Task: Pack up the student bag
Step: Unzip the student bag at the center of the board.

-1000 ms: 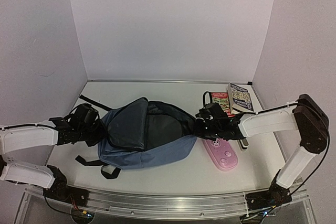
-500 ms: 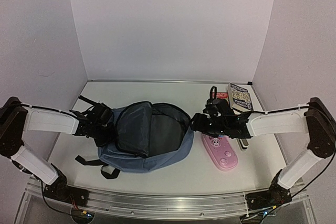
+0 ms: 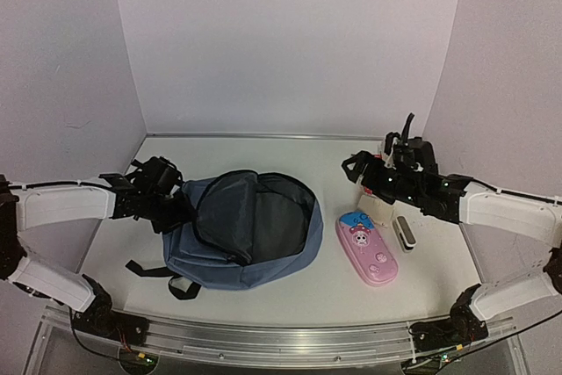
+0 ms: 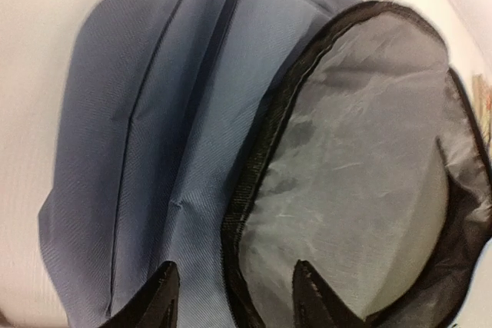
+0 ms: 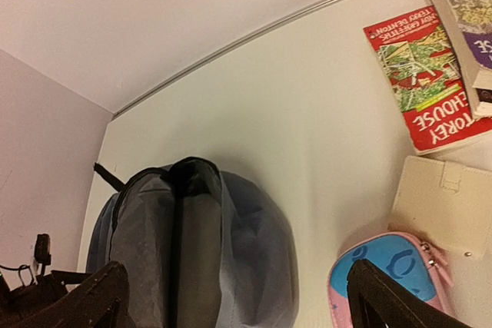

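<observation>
The student bag [image 3: 263, 256] lies flat on the table left of centre. It is slate blue, its mouth gapes upward and its grey lining [image 4: 354, 151] shows. My left gripper [image 3: 180, 204] hovers at the bag's left edge. It is open, and in the left wrist view the black zipper rim [image 4: 254, 190] runs between its fingertips [image 4: 164, 297] untouched. My right gripper [image 3: 354, 169] hangs above the table to the right of the bag, wide open and holding nothing. In the right wrist view the student bag [image 5: 192, 243] sits at the lower left.
A pink pencil case [image 3: 367, 250] lies right of the bag. A cream notebook [image 5: 442, 197] and a small grey-and-white object [image 3: 404, 233] are beside it. A red book [image 5: 423, 74] and a purple book [image 5: 469, 13] lie at the back right. Black straps [image 3: 154, 270] trail off the bag's front left.
Both grippers have opened and let go of the bag's rim. The right arm has pulled back to the right and risen. The bag's mouth now lies slack and open.
</observation>
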`<control>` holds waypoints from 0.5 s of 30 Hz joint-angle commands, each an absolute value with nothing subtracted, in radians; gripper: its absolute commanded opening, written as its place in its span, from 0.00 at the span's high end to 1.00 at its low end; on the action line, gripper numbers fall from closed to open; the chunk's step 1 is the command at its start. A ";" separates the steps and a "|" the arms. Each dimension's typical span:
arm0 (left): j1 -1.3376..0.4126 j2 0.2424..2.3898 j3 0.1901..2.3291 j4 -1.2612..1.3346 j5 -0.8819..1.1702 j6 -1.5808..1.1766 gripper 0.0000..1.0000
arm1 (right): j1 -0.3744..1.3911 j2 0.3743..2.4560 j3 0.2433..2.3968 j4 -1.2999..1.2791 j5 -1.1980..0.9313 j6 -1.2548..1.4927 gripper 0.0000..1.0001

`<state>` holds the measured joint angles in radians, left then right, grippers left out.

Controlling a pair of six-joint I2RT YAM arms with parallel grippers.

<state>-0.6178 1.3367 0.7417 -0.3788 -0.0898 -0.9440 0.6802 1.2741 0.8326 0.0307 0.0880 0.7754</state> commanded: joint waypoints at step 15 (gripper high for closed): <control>-0.507 1.251 1.181 -0.655 0.119 -0.606 0.08 | 0.248 1.231 0.752 0.027 -0.164 0.676 0.02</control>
